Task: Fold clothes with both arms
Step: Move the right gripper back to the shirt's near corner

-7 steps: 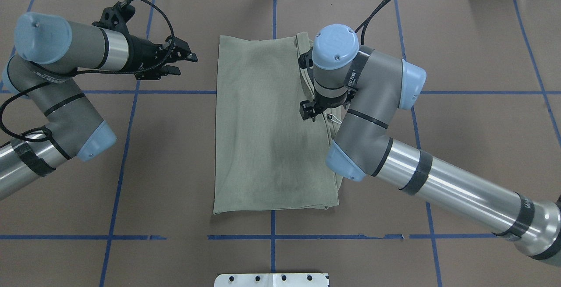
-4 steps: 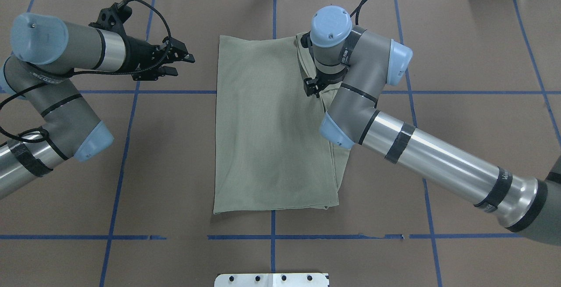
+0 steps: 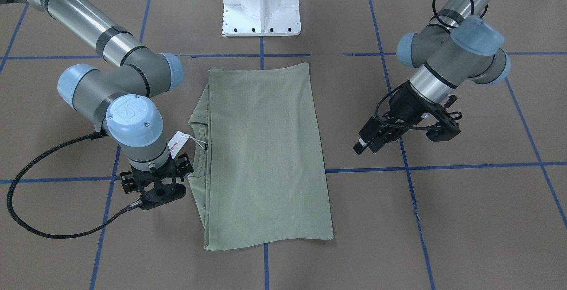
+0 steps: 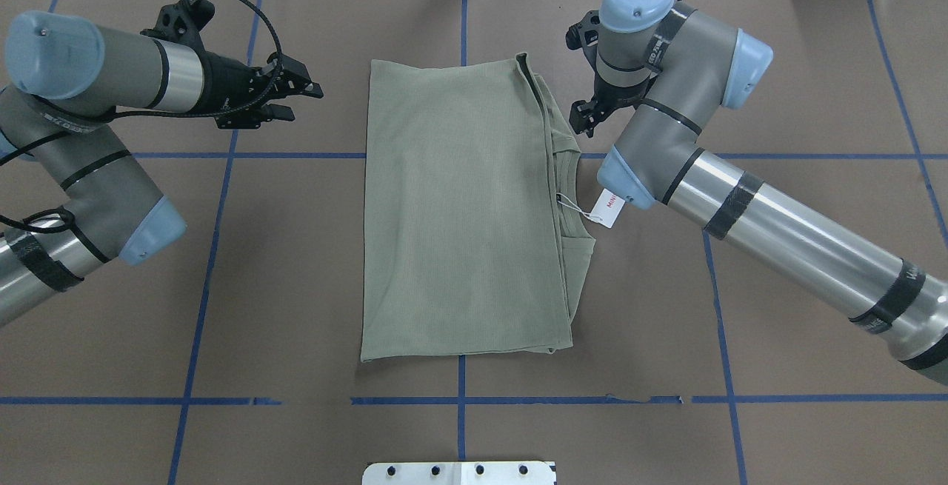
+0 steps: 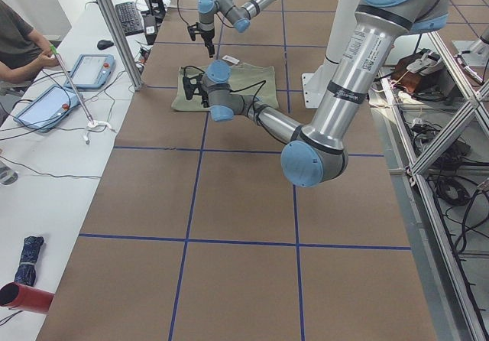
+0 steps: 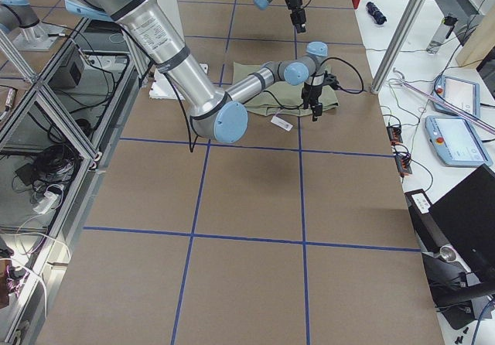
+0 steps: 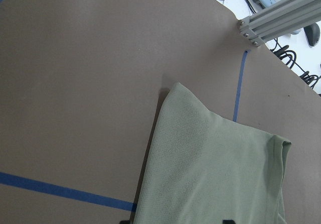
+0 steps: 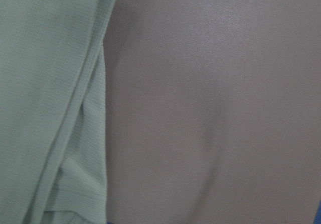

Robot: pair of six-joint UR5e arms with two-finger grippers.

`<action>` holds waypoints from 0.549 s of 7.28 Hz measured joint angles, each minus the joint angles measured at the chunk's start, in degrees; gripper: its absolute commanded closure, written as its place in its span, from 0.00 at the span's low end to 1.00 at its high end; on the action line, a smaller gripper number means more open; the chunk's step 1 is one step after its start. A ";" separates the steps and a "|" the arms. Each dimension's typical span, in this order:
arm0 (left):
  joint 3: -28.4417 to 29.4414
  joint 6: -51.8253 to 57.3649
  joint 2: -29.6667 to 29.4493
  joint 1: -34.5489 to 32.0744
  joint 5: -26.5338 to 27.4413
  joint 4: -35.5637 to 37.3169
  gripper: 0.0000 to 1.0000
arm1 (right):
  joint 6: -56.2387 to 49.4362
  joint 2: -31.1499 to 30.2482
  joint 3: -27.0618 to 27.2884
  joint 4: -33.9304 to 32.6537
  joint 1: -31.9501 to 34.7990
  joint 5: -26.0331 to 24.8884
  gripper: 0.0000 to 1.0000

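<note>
1 arm [image 4: 778, 218], R, now off shirt [image 4: 459, 211]

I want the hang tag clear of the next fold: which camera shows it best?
Overhead exterior: the tag lies in plain view beside the shirt. In front-facing, the right arm covers part of it. Side views show it small, and wrist views miss it.

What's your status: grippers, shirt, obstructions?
Left gripper open, clear of shirt. Right gripper beside its collar edge, open. Shirt folded flat, hang tag sticking out. Nothing blocking.
</note>
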 measured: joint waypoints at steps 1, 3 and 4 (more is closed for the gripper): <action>-0.16 0.00 0.00 -0.56 -0.74 0.01 0.32 | 6.14 -1.28 4.33 -0.10 -1.23 0.09 0.02; -0.44 0.00 0.13 -0.86 -1.15 0.02 0.32 | 25.36 -6.95 16.65 0.36 -5.91 -0.86 0.02; -0.43 0.00 0.25 -0.87 -1.17 0.02 0.32 | 37.03 -9.11 22.25 0.46 -9.28 -3.06 0.02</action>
